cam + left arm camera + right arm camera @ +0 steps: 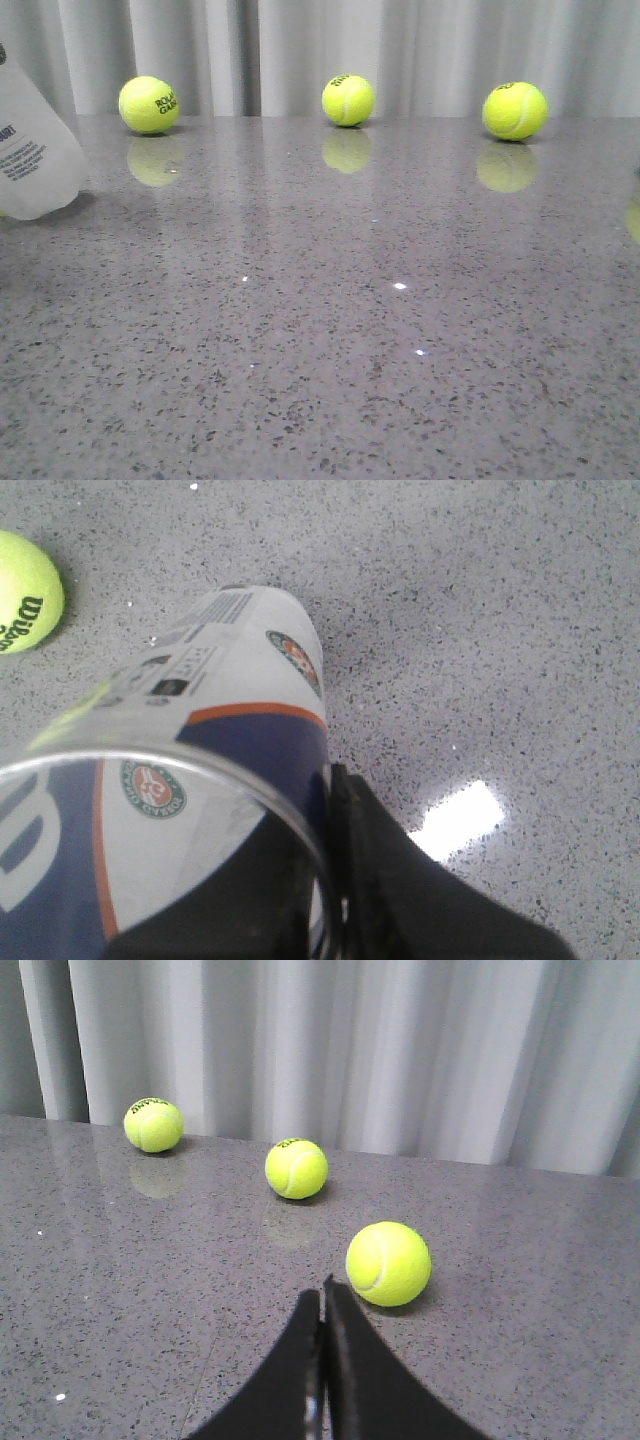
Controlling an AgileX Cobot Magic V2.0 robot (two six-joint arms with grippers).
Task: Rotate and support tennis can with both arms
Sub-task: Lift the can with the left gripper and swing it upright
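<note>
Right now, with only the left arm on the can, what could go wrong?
1. The tennis can is tilted, held near its open rim by the left gripper alone; it could slip or swing.
2. The right gripper is shut, holding nothing, near a tennis ball; moving in could knock it rolling.
3. In the front view the can sits at the frame edge, so tracking is poor.

A grey speckled, glossy stone table (pixel 330 380) carries three yellow-green tennis balls in a row along its far edge, left ball (pixel 148 104), middle ball (pixel 348 100) and right ball (pixel 514 110), well apart, while the tilted tennis can (pixel 30 150) touches it at the left edge.
</note>
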